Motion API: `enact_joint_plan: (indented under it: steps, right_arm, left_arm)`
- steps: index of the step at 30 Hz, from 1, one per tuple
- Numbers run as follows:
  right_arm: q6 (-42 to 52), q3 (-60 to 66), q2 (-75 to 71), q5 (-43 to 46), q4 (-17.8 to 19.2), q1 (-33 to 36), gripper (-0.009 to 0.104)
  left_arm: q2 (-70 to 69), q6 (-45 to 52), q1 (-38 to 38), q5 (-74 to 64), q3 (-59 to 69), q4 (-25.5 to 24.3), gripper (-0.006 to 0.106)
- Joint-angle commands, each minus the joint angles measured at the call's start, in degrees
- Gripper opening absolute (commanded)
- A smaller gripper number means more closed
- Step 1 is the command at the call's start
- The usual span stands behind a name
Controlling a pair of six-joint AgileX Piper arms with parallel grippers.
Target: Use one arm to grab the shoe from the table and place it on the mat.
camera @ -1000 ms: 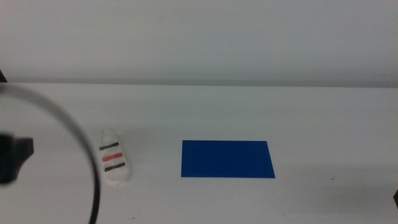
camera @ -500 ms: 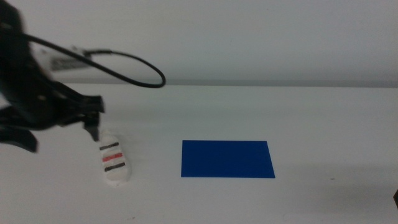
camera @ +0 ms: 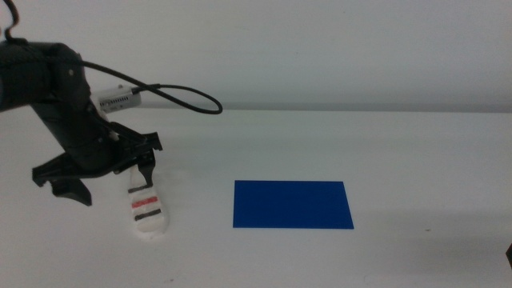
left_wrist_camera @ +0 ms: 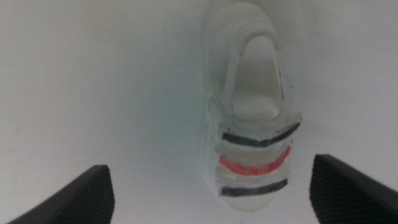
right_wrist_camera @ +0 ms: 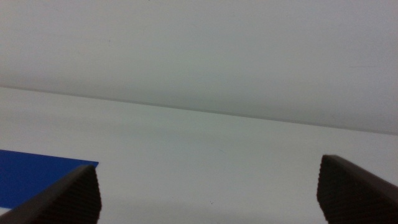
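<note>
The left gripper (camera: 108,174), jaws spread wide, hangs over the shoe's (camera: 146,210) far end. The shoe lies on the tabletop (camera: 400,152), with open room toward the mat (camera: 292,204). The right gripper (right_wrist_camera: 208,193) waits with its jaws apart.

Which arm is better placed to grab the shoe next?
Left. Its open left gripper hangs directly over the small white strapped shoe; the right gripper waits beyond the flat blue rectangular mat.

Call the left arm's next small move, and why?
Probably a straight descent, then close. The left gripper hangs open over the shoe, its jaws wide on either side of the strapped part in the wrist view. The shoe lies on the table, well left of the mat.
</note>
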State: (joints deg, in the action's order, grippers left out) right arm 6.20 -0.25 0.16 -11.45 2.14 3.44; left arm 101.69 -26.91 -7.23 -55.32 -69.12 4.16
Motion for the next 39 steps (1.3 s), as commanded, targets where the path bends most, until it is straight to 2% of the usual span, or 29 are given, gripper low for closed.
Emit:
enact_joint_plan:
  steps: [1, 5, 11, 14, 18, 30, 32, 35, 39]
  right_arm:
    - [0.0, 2.4, -2.2, 0.4, 0.1, 0.0, 0.093]
    - [0.0, 2.4, -2.2, 0.4, 0.1, 0.0, 0.093]
    - [0.0, 2.4, -2.2, 0.4, 0.1, 0.0, 0.093]
    - [0.0, 2.4, -2.2, 0.4, 0.1, 0.0, 0.093]
    - [0.0, 2.4, -2.2, 0.4, 0.1, 0.0, 0.093]
    - [0.0, 2.4, -2.2, 0.4, 0.1, 0.0, 0.093]
    - [0.0, 2.4, -2.2, 0.4, 0.1, 0.0, 0.093]
    - [0.0, 2.4, -2.2, 0.4, 0.1, 0.0, 0.093]
    - [0.0, 2.4, -2.2, 0.4, 0.1, 0.0, 0.093]
  left_arm:
    - [1.1, -0.6, -0.2, 1.6, -0.4, 1.6, 0.080]
    - [2.4, -1.2, -1.4, 1.7, -1.1, 1.9, 0.076]
    - [3.5, -3.6, -2.5, 2.3, -2.1, 0.0, 0.075]
    - [4.0, -4.3, -2.5, 2.5, -2.1, -0.2, 0.081]
    - [5.4, -4.6, -2.5, 2.6, -2.6, -0.3, 0.094]
    - [10.1, -3.5, -2.5, 5.7, -2.7, -0.4, 0.092]
    - [10.3, -2.7, -2.5, 6.1, -2.7, -1.0, 0.086]
    - [10.7, -2.5, -2.5, 5.6, -2.7, -1.1, 0.064]
    - [10.5, -2.9, -2.5, 3.3, -2.9, -0.7, 0.014]
